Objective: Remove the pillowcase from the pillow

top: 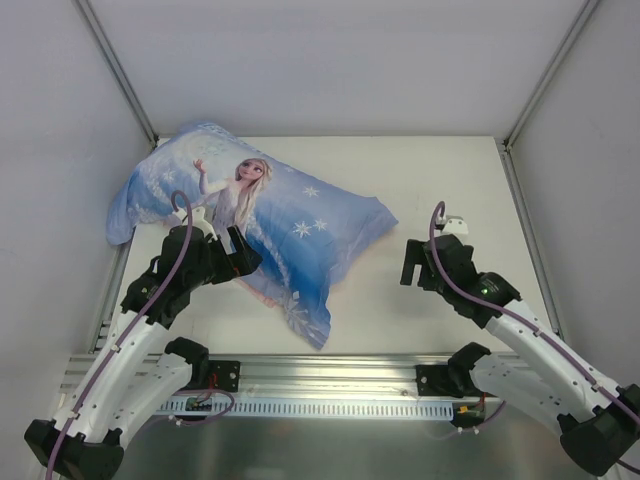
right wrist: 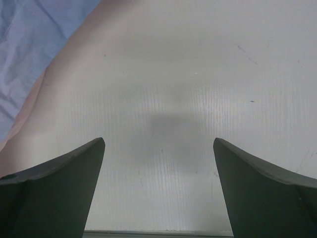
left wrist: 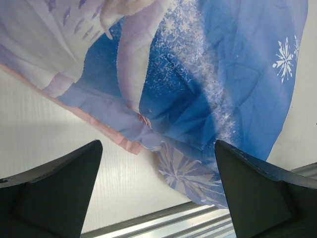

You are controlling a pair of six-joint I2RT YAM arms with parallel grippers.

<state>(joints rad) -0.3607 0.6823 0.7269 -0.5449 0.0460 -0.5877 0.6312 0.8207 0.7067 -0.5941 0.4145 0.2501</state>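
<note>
- Now the pillowcase (top: pixel 270 225) lies puffy on the table (top: pixel 450 180), left side, with the pillow hidden inside.
- Left gripper (left wrist: pixel 157 144) hangs over its near hem, fingers wide, ready to pinch.
- Right gripper (right wrist: pixel 158 141), wide too, hangs beside it.

White links (top: pixel 130 350), purple cables (top: pixel 187 225), black left gripper (left wrist: pixel 157 144), black right gripper (right wrist: pixel 158 141)

Bare table (top: pixel 440 190) right of the pillowcase (top: pixel 290 235); its bulk across the left half

The blue pillowcase (top: pixel 320 235) carries white snowflakes and a pink hem.
</note>
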